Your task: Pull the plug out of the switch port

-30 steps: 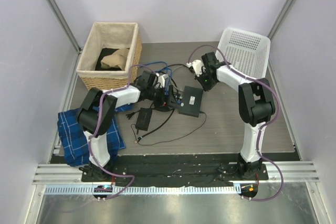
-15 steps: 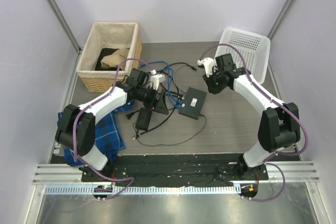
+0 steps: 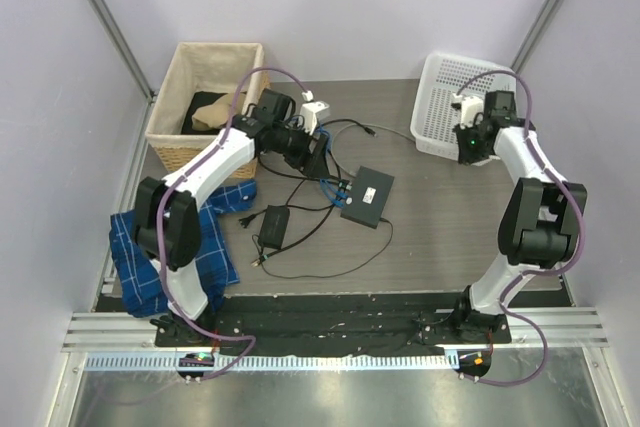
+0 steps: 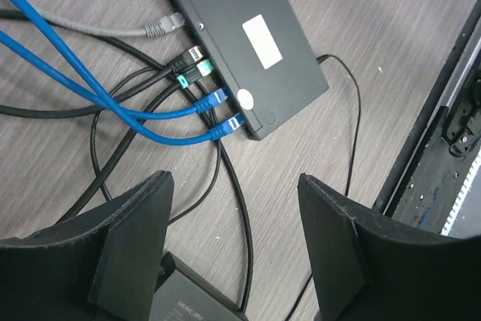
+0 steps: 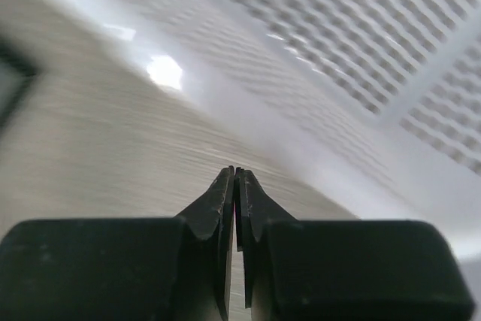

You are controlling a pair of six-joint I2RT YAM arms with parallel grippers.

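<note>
Our switch box (image 3: 366, 195) sits in the middle of the desk (image 3: 450, 237). Its long side, full of plugs (image 4: 218, 97), faces our left tool (image 4: 231, 186). That tool hangs near the plugs, wide open, holding nothing. It is the closer one. Our right tool (image 5: 237, 174) is pinched shut and empty, well apart by the white basket (image 3: 450, 87) at the far right corner.

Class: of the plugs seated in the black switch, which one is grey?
The grey plug at the end of the switch row farthest from the left gripper; the others are black, green or blue.
</note>
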